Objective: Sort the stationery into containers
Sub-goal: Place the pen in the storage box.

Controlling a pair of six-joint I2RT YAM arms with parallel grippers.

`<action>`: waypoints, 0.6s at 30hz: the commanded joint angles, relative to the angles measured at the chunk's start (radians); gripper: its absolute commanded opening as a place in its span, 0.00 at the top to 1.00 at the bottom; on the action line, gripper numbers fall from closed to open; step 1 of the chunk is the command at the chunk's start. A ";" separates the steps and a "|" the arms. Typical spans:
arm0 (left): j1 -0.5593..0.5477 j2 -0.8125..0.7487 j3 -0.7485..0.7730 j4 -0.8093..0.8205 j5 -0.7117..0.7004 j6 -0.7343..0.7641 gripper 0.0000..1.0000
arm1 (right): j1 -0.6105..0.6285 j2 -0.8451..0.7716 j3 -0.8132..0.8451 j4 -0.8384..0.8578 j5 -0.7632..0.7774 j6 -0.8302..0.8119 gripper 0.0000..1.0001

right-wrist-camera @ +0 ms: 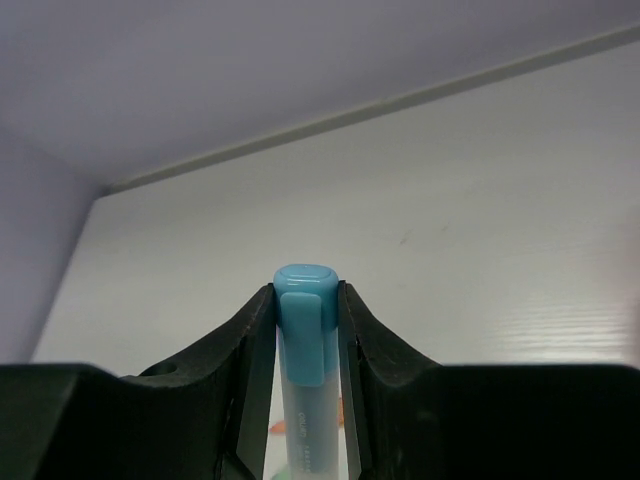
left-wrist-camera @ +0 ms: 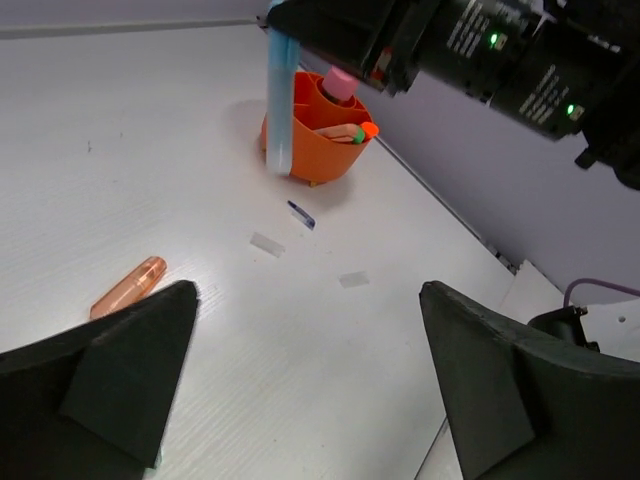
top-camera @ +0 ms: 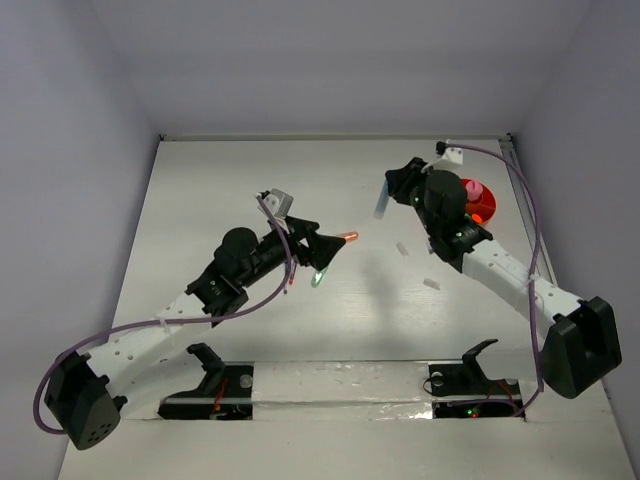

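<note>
Well to the left of the orange holder (left-wrist-camera: 322,158), the right gripper (right-wrist-camera: 308,292) pinches the light blue pen (right-wrist-camera: 300,350) upright, outside its rim.

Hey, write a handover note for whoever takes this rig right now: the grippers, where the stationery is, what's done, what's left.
Right gripper: shut on the light blue pen, held upright well to the left of the orange holder, not yet in it.
Left gripper: open and empty, above the table near the orange marker, which lies flat.
Done: a pink-capped item and an orange-and-green marker are in the holder.
Left: drop in the light blue pen, then collect the orange and green markers and the thin pens from the table.
</note>
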 commanded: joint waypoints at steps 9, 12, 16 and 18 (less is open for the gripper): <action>-0.004 -0.049 -0.152 0.076 -0.001 0.048 0.01 | -0.284 0.032 0.035 0.066 0.274 -0.289 1.00; -0.004 -0.061 -0.178 0.105 0.022 0.054 0.01 | -0.295 0.097 0.063 0.144 0.334 -0.405 1.00; -0.004 -0.093 -0.192 0.118 0.022 0.054 0.01 | -0.313 0.172 0.084 0.236 0.356 -0.513 1.00; -0.004 -0.102 -0.197 0.116 0.012 0.056 0.01 | -0.313 0.211 0.078 0.294 0.348 -0.548 1.00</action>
